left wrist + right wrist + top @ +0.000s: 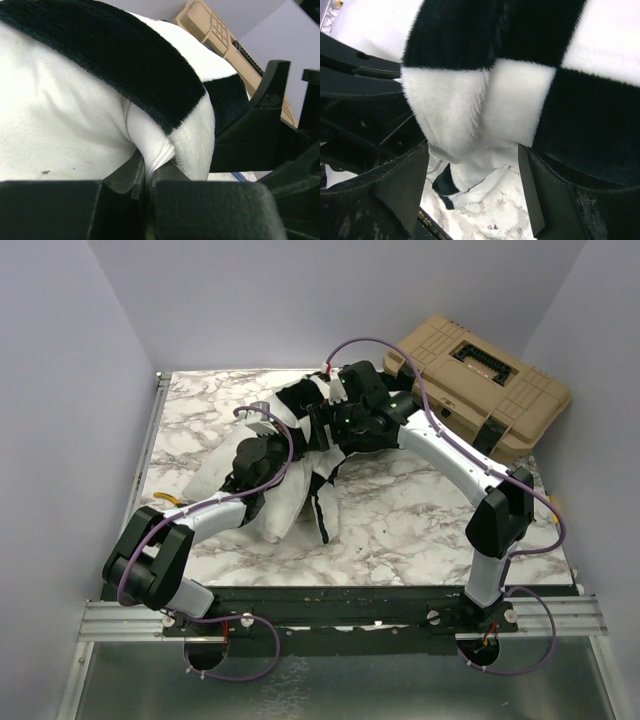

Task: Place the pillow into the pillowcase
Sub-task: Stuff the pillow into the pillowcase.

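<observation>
One pillow (290,508), one pillowcase (445,105). The pillow is a puffy oblong of smooth plain white cloth, creased where it bulges. It lies well to the near left of the tan hard case (480,380), out on the middle of the table. The pillowcase is limp plush with a short pile, in large black and white squares. It is draped over the end of the pillow that points toward the case, and a black strip of it trails down the pillow's case-ward side.

There are two arms, each with a two-finger claw. The left gripper (149,176) is pressed together, pinching a fold of the pillow's white cloth just under the plush edge. The right gripper (470,175), the nearer one to the case, stands spread, with a hanging fold of pillowcase between its fingers (402,192).

The one case is ribbed moulded plastic with dark latches and a recessed handle. It sits at the far right corner of the single table (420,520), a grey-veined white marble-patterned top.
</observation>
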Controlling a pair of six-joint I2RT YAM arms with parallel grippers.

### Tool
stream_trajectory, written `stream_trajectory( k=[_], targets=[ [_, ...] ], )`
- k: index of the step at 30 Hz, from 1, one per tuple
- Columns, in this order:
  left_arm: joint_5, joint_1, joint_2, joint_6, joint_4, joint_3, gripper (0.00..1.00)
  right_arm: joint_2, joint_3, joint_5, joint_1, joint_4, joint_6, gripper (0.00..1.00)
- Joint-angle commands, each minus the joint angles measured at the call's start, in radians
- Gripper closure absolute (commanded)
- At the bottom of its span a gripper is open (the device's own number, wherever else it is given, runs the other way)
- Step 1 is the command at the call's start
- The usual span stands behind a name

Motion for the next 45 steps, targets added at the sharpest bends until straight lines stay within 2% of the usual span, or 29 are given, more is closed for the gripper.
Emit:
stream_trajectory(
  k=[1, 2, 3, 6, 8, 9, 11, 13, 19, 26, 28, 32, 33, 35, 36, 38, 41, 45],
  targets=[
    [0.045, 0.007, -0.047, -0.025, 0.066, 0.025, 1.0, 0.006, -0.004, -0.048, 0.019, 0.124, -0.005, 0.23],
    [0.051, 0.007, -0.046, -0.025, 0.062, 0.03, 1.0, 0.013, -0.001, -0.048, 0.019, 0.133, -0.001, 0.26],
    [0.058, 0.006, -0.042, -0.025, 0.06, 0.035, 1.0, 0.02, 0.002, -0.043, 0.019, 0.138, 0.003, 0.32],
    [0.062, 0.007, -0.04, -0.024, 0.056, 0.041, 1.0, 0.047, 0.032, -0.004, 0.019, 0.107, 0.014, 0.71],
    [0.059, 0.007, -0.038, -0.021, 0.053, 0.043, 1.0, 0.043, 0.048, 0.009, 0.019, 0.078, 0.013, 0.91],
    [0.058, 0.007, -0.037, -0.019, 0.052, 0.045, 1.0, 0.029, 0.052, 0.009, 0.019, 0.064, 0.014, 0.96],
    [0.056, 0.007, -0.036, -0.01, 0.051, 0.049, 1.0, -0.014, 0.054, -0.016, 0.018, 0.042, 0.016, 0.99],
    [0.055, 0.007, -0.029, -0.002, 0.051, 0.06, 1.0, -0.063, 0.048, -0.126, 0.019, 0.036, 0.006, 1.0],
    [0.097, 0.001, 0.034, 0.035, 0.07, 0.152, 1.0, -0.115, 0.05, -0.615, 0.021, -0.033, 0.036, 1.0],
    [0.017, -0.011, 0.1, 0.072, 0.091, 0.219, 1.0, -0.099, 0.111, -0.911, 0.041, -0.18, -0.018, 1.0],
    [0.018, -0.011, 0.115, 0.07, 0.09, 0.221, 1.0, -0.114, 0.054, -0.911, 0.043, -0.21, -0.047, 1.0],
    [0.039, -0.006, 0.075, 0.072, 0.044, 0.183, 1.0, -0.127, -0.1, -0.725, 0.042, -0.234, -0.068, 1.0],
    [0.063, -0.003, 0.049, 0.073, -0.006, 0.172, 0.91, -0.125, -0.128, -0.685, 0.043, -0.213, -0.051, 1.0],
    [0.106, 0.008, -0.013, 0.064, -0.141, 0.16, 0.66, -0.114, -0.145, -0.641, 0.043, -0.192, -0.019, 1.0],
    [0.109, 0.012, -0.051, 0.056, -0.25, 0.168, 0.54, -0.108, -0.14, -0.633, 0.043, -0.184, -0.006, 1.0],
    [0.095, 0.015, -0.122, 0.068, -0.503, 0.216, 0.38, -0.094, -0.123, -0.61, 0.042, -0.181, 0.013, 1.0],
    [0.078, 0.018, -0.185, 0.117, -0.922, 0.352, 0.28, -0.086, -0.114, -0.562, 0.042, -0.171, 0.032, 1.0],
    [0.07, 0.046, -0.241, 0.131, -1.308, 0.498, 0.26, -0.085, -0.106, -0.561, 0.042, -0.139, 0.063, 1.0]
  ],
)
